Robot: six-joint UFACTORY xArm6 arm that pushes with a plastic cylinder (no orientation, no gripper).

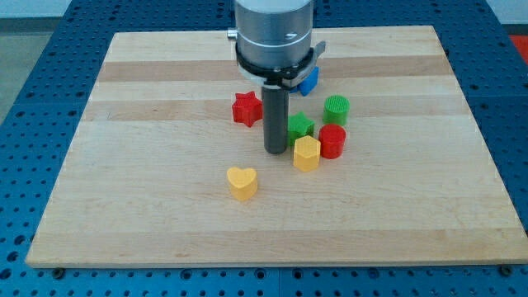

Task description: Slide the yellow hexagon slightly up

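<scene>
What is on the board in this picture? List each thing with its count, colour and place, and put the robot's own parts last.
Star block: 1, red star, left of the rod, towards the view's top.
Star block: 1, green star, just right of the rod.
Cylinder: 1, green cylinder, right of the green star.
Cylinder: 1, red cylinder, below the green cylinder, right beside the yellow hexagon.
Hexagon: 1, yellow hexagon, below the green star.
Heart: 1, yellow heart, alone towards the view's bottom left.
Blue block: 1, blue, partly hidden behind the arm; shape unclear.
Board: 1, light wooden board, on a blue perforated table.
My tip: 1, dark rod end, just left of the yellow hexagon.
</scene>
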